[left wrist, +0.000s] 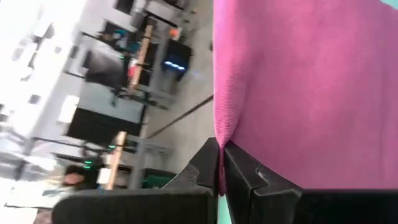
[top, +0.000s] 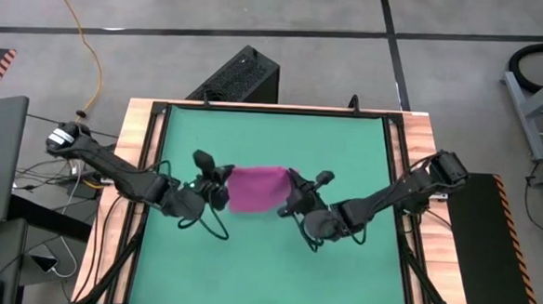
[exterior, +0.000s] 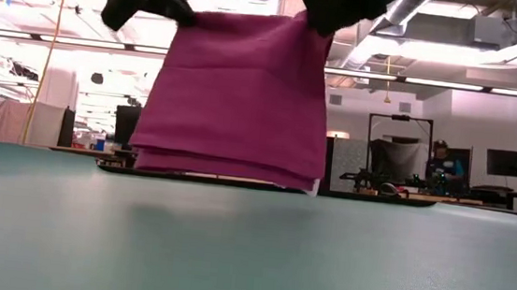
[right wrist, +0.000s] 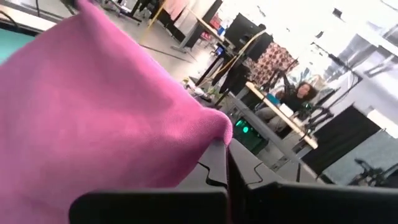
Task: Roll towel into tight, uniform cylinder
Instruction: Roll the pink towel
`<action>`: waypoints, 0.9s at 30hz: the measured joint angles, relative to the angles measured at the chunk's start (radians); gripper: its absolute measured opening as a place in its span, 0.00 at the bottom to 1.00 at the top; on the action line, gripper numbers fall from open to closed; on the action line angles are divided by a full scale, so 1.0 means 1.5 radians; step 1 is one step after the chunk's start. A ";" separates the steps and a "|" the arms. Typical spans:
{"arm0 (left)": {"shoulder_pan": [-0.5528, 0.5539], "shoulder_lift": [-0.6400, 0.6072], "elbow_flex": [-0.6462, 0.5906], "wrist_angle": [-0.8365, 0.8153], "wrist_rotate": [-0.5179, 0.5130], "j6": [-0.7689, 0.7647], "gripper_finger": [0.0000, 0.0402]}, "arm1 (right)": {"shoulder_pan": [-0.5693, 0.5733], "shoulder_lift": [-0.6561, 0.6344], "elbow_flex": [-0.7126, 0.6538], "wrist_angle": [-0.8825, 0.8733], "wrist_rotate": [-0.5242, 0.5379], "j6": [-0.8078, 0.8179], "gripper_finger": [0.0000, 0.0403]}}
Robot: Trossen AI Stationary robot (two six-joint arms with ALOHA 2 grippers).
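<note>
The magenta-pink towel [top: 258,188] hangs as a sheet between my two grippers over the middle of the green mat [top: 266,263]. In the low view the towel [exterior: 239,96] hangs down in several layers. Its lower edge [exterior: 223,172] is close over the mat, with a small white tag [exterior: 314,189] at one lower corner. I cannot tell whether that edge touches the mat. My left gripper [top: 221,188] is shut on the towel's left upper corner. My right gripper [top: 293,196] is shut on its right upper corner. My left gripper [left wrist: 221,171] pinches the towel's side edge at an upper corner [left wrist: 221,146] between its two fingers. The cloth gathers into a narrow fold there. The towel hangs below the hold, spread toward the other gripper. My right gripper [right wrist: 227,165] pinches the towel's other upper corner [right wrist: 214,130] between its two fingers, where the cloth bunches into a rounded fold. The towel hangs from the hold, its top edge [exterior: 241,17] running nearly straight to the other gripper.
The green mat lies in a wooden-edged table frame [top: 140,164], with open mat on the near side and to both sides of the towel. A black box [top: 238,76] stands beyond the far edge. People sit in the room behind [right wrist: 301,93].
</note>
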 joint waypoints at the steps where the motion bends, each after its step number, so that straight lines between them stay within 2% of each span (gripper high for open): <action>1: 0.008 0.000 0.000 -0.019 0.018 -0.026 0.00 | -0.005 0.000 0.000 -0.029 -0.004 0.033 0.02; 3: 0.033 0.000 0.000 -0.076 0.067 -0.096 0.00 | -0.022 0.000 0.000 -0.108 -0.038 0.124 0.02; 7: 0.105 0.000 -0.005 -0.197 0.157 -0.224 0.00 | -0.075 0.002 0.000 -0.274 -0.168 0.332 0.02; 9: 0.141 0.001 -0.019 -0.214 0.180 -0.259 0.00 | -0.103 0.010 -0.005 -0.308 -0.204 0.381 0.02; 12: 0.192 0.001 -0.053 -0.175 0.229 -0.263 0.00 | -0.138 0.012 -0.020 -0.313 -0.241 0.383 0.02; 15: 0.237 0.003 -0.095 -0.096 0.277 -0.216 0.00 | -0.175 0.012 -0.029 -0.302 -0.292 0.382 0.02; 20: 0.308 0.004 -0.141 0.054 0.290 -0.137 0.00 | -0.235 0.012 -0.030 -0.292 -0.312 0.330 0.02; 24: 0.361 0.004 -0.158 0.104 0.376 -0.147 0.00 | -0.292 0.012 -0.031 -0.288 -0.429 0.324 0.04; 27: 0.391 0.011 -0.158 0.108 0.420 -0.156 0.00 | -0.323 0.012 -0.031 -0.278 -0.479 0.323 0.07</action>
